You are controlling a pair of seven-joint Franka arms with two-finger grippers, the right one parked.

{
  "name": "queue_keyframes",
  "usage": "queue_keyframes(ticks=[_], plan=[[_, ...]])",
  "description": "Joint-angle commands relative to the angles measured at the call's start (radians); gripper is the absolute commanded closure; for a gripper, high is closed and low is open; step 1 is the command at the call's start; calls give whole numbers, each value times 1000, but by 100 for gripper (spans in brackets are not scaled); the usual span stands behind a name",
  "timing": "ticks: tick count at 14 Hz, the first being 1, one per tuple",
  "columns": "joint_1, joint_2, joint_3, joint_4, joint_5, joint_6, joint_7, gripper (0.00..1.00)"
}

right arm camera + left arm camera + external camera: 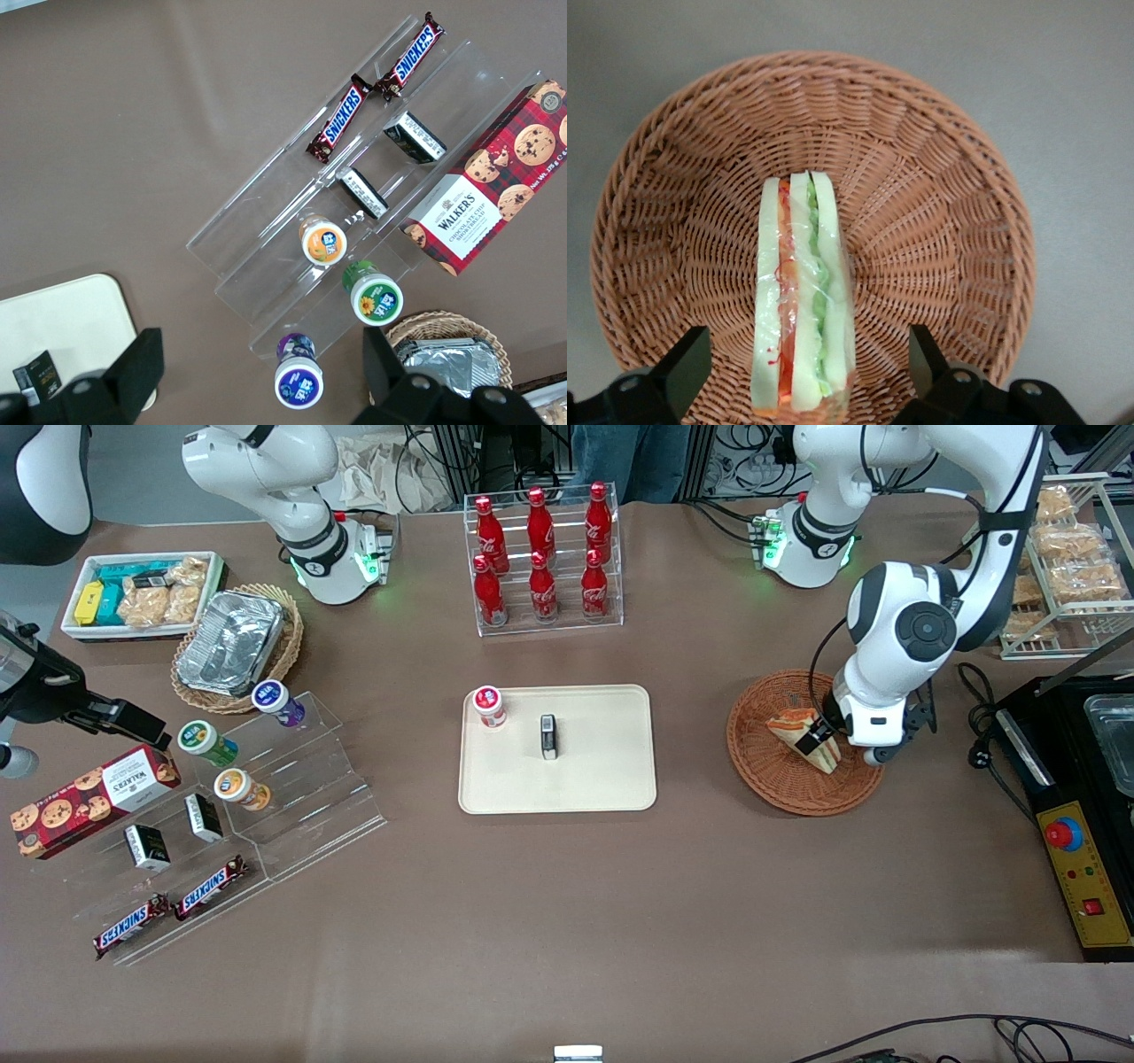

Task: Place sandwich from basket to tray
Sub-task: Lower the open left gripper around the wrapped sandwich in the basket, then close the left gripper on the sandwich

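Reddish-brown wicker basket holds the sandwich standing on edge; the gripper hangs above, fingers spread, over the sandwich without touching.

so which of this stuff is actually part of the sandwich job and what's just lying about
In the job: sandwich, basket, tray, gripper open above the sandwich.
Lying about: cola bottles, Snickers bars, Walkers cookie box, foil container.
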Motion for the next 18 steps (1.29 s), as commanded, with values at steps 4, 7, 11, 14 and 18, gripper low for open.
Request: queue_keyframes(ticks=[4,7,11,14,18], plan=[[-7,4,0,-28,-8,23,-19,1],[-8,16,2,-49,-8,45,-19,1],[-17,16,2,-81,-8,103,-24,16],[-36,19,3,-77,-2,103,-40,58],[-36,20,3,-52,1,82,-45,94]])
